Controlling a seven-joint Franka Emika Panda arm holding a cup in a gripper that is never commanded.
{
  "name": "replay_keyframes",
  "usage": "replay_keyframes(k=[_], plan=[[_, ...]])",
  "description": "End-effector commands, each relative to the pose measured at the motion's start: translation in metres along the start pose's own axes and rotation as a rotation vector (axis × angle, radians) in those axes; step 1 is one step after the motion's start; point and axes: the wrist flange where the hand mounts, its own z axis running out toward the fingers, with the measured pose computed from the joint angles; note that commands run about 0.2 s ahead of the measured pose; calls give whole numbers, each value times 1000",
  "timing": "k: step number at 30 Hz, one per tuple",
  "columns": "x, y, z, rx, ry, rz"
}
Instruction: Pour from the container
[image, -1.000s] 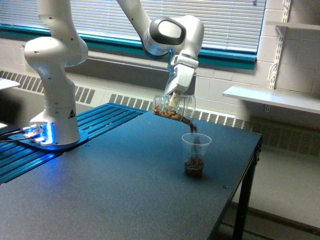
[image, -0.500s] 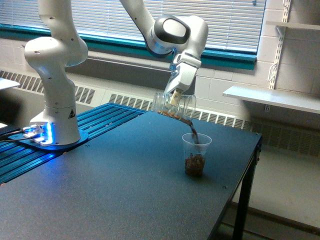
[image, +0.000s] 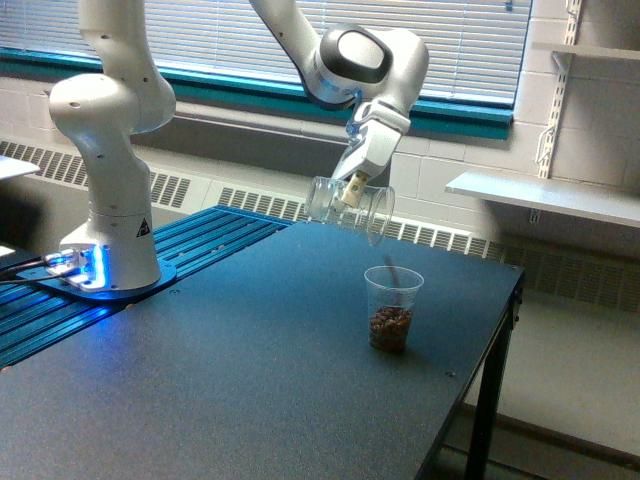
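Observation:
The container (image: 350, 205), a clear wide-mouthed jar, hangs tipped well past level above the table, its mouth pointing down toward the exterior view's right. My gripper (image: 354, 188) is shut on it from above. The jar looks nearly empty of its brown bits. Below and to the right of its mouth a small clear plastic cup (image: 392, 308) stands upright on the dark table (image: 250, 360), with brown pieces filling its lower part. A last thin trail of brown material falls just above the cup's rim.
The arm's white base (image: 110, 230) stands on a blue-lit plate at the exterior view's left, beside blue slatted rails (image: 190, 245). The table's right edge (image: 510, 300) drops off close to the cup. A white wall shelf (image: 545, 195) lies beyond.
The jar has tipped further and risen slightly. Its brown contents have run out into the cup, and the pouring stream has thinned to a last trickle. The cup's fill level has risen.

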Motion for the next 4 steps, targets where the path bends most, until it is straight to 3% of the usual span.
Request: replay_keyframes(k=[1, 4], plan=[[2, 0, -1, 14, -14, -15], [3, 2, 1, 27, -24, -15]])
